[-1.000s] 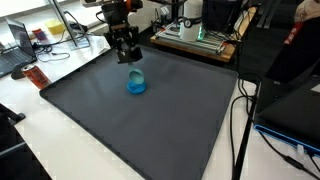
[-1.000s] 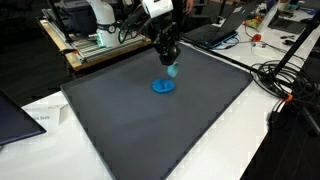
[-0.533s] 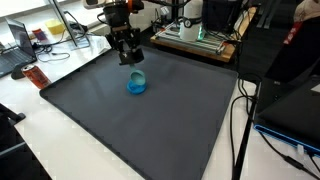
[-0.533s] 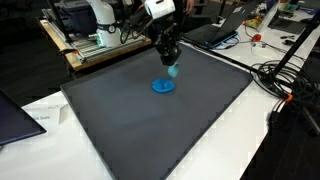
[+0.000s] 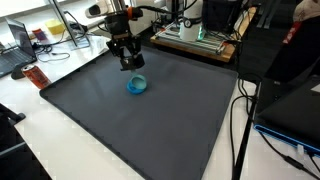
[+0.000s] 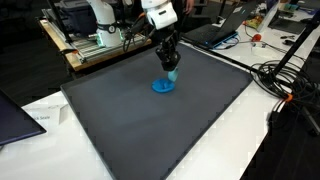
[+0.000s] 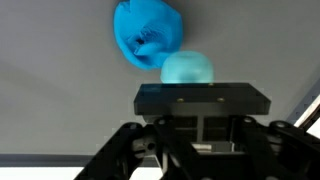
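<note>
A bright-blue crumpled cloth (image 5: pixel 137 85) (image 6: pixel 162 86) lies on the dark grey mat (image 5: pixel 150 125) (image 6: pixel 150 125), towards its far side. My gripper (image 5: pixel 131 64) (image 6: pixel 171 69) hangs just above it, pointing down and shut on a small light-blue cup (image 6: pixel 172 74). In the wrist view the cup (image 7: pixel 187 68) shows as a pale round shape just past the gripper's black body (image 7: pixel 200 98), with the cloth beside it and slightly further off. The fingertips themselves are hidden in the wrist view.
A white table (image 6: pixel 230 150) surrounds the mat. Cables (image 5: pixel 243 115) (image 6: pixel 285 85) run along one side. A laptop (image 5: pixel 15 45) and a red-labelled item (image 5: pixel 35 76) lie beyond one mat edge. Lab equipment (image 5: pixel 195 30) stands behind the mat.
The wrist has shifted and turned slightly above the cloth, with the cup still in the gripper. The cloth has not moved.
</note>
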`<state>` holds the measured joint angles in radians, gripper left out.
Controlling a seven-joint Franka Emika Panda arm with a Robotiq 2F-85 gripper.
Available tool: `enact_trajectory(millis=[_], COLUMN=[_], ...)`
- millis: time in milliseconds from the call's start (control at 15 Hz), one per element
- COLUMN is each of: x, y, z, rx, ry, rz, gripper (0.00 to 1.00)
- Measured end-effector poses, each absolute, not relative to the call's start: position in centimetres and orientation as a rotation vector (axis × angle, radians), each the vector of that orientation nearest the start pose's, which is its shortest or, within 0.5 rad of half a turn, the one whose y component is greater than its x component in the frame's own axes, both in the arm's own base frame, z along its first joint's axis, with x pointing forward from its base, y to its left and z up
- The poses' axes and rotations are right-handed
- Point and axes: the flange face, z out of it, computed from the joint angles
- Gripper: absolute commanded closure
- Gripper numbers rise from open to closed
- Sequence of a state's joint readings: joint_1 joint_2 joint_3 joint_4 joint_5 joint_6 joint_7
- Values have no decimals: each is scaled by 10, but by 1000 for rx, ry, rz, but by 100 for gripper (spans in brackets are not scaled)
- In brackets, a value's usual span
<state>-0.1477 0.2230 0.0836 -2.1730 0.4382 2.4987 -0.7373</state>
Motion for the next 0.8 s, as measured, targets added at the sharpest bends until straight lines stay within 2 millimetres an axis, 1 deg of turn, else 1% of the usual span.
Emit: enact_trajectory(millis=[400,667,800], x=[578,583,587], y=[-50,-59,-60], z=[282,266,263], rx=[-2771,-2755,-2748], ry=[-576,-609,-614], rz=[-361,-348,-337], gripper=[77,77,77])
